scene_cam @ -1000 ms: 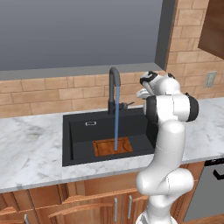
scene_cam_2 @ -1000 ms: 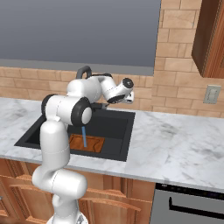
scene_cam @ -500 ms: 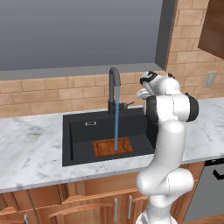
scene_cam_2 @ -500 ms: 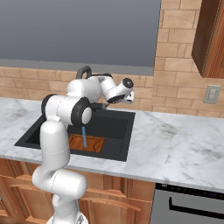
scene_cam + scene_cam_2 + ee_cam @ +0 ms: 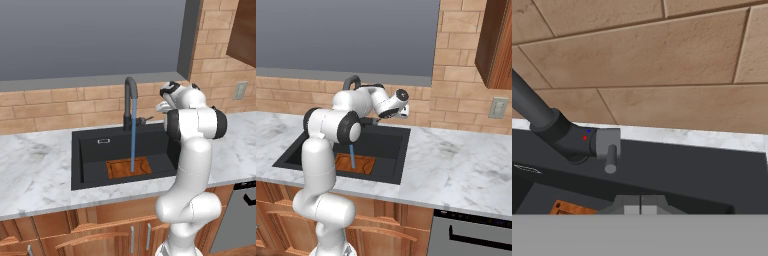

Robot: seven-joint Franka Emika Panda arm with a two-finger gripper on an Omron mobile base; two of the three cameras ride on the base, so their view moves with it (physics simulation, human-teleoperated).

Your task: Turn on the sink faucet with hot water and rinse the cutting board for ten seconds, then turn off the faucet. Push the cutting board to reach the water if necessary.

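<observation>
Blue water [image 5: 133, 135] runs straight down from the black gooseneck faucet [image 5: 130, 102] onto the reddish-brown cutting board [image 5: 129, 168], which lies flat on the floor of the black sink [image 5: 90, 150]. My gripper [image 5: 160, 106] hovers to the right of the faucet, above the sink's rear right corner, shut with nothing in it. In the hand view its fingertips [image 5: 640, 205] meet, a short way from the grey lever handle [image 5: 609, 150] and not touching it. From the right I see the board [image 5: 362, 164] and the stream [image 5: 352, 161] behind my arm, with the gripper [image 5: 404, 113] over the basin's back edge.
A marble counter [image 5: 456, 160] surrounds the sink, backed by a brick wall with an outlet [image 5: 498, 107]. A dark wood cabinet [image 5: 496, 45] hangs at the upper right. An oven front [image 5: 471, 235] sits below the counter on the right.
</observation>
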